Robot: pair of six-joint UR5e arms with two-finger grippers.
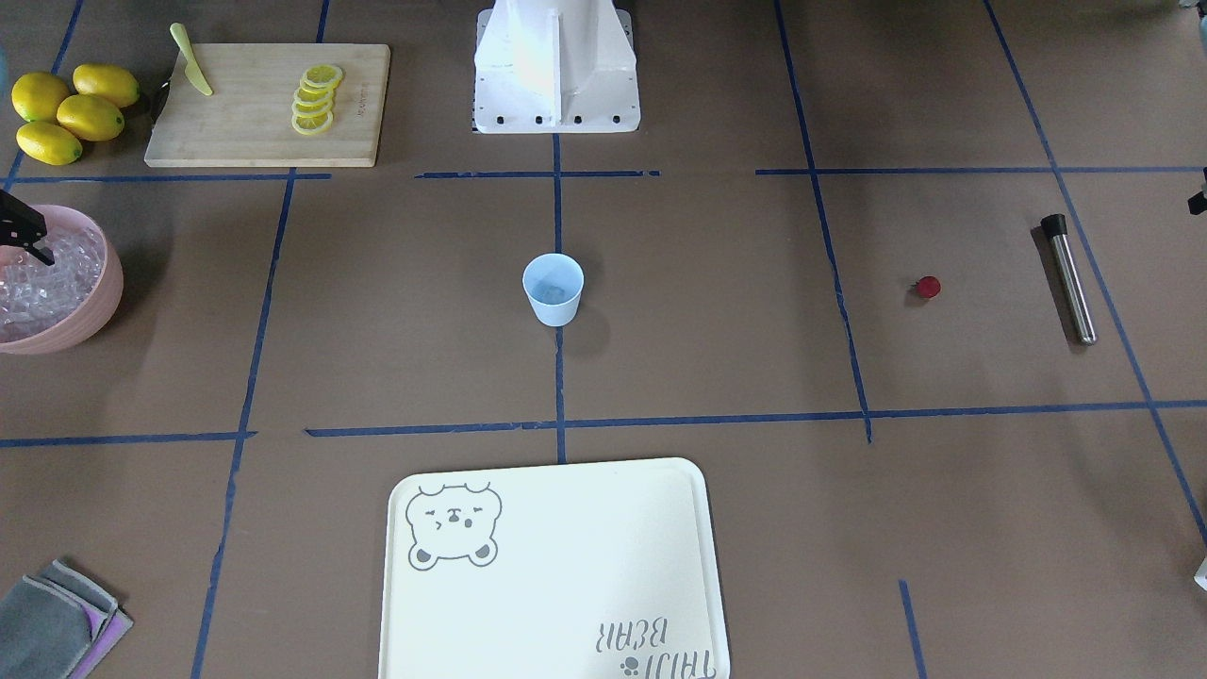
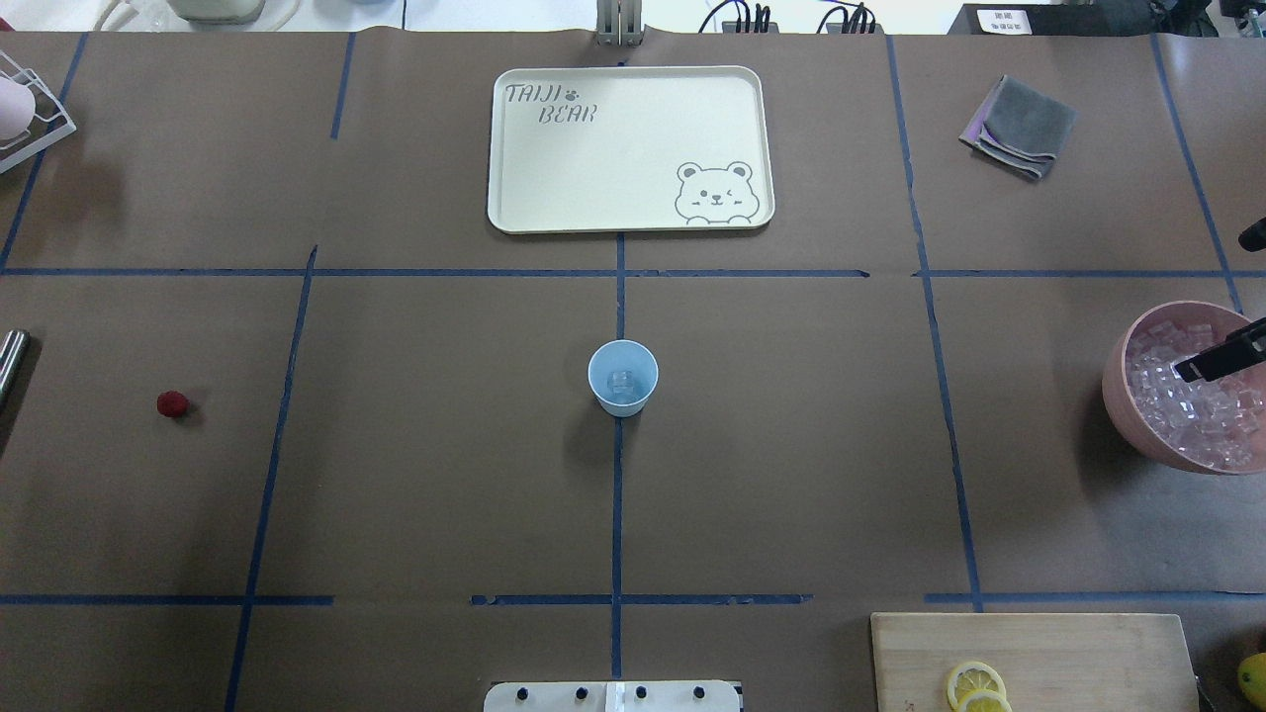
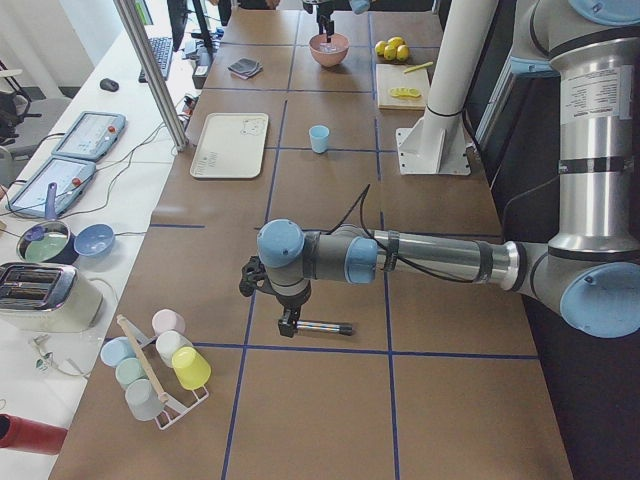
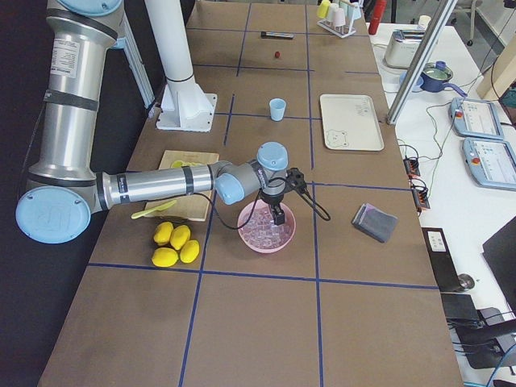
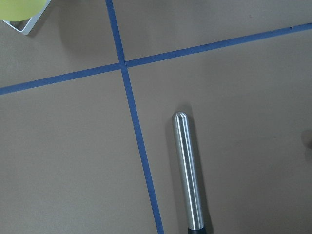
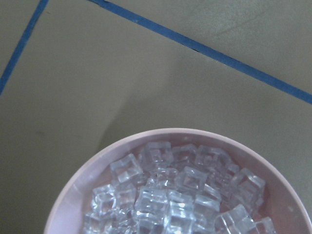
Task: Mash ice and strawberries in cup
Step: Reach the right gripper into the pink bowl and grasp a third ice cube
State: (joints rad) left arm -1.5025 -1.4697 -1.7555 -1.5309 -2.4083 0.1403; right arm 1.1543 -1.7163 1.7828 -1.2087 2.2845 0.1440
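The pale blue cup stands upright at the table's centre with one ice cube inside; it also shows in the front view. More ice fills the pink bowl. My right gripper hangs over that ice; I cannot tell if it is open or shut. The strawberry lies alone on the table. My left gripper hovers just above a steel muddler with a black end; I cannot tell its state.
A cream bear tray lies beyond the cup. A cutting board holds lemon slices and a yellow knife, with whole lemons beside it. A grey cloth and a rack of cups sit at the table's far sides.
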